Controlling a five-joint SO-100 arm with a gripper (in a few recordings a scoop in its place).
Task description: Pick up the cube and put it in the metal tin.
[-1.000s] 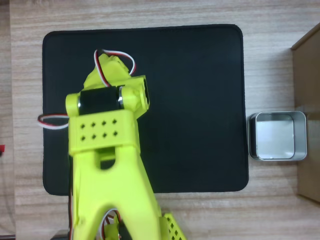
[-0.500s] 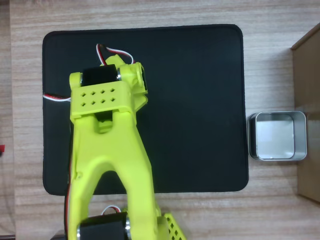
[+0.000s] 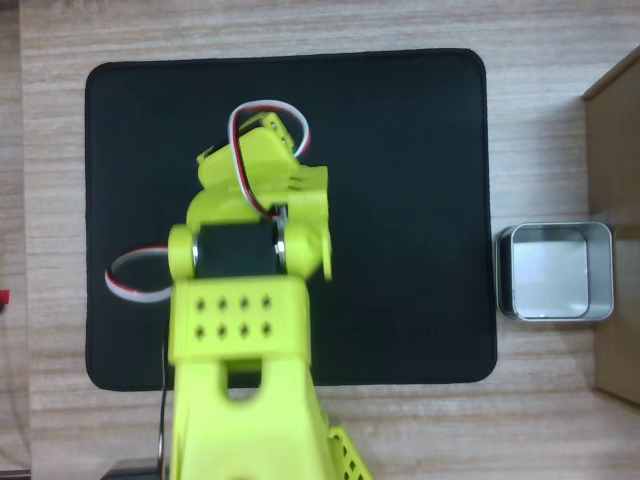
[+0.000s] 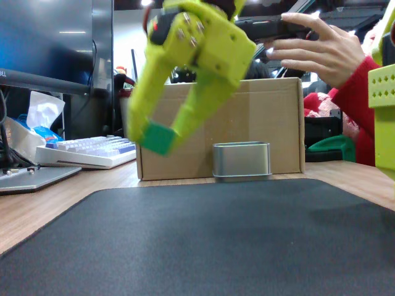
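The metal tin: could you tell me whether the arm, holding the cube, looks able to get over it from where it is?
Probably yes. The gripper holds the cube above the black mat, and nothing stands between it and the open metal tin.

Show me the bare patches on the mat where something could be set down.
In the overhead view the black mat lies bare across its right half, between the arm and the metal tin; the top-left corner is also free. The centre-left is crowded: there the pincer holds the cube above the mat. The cardboard box stands behind the tin.
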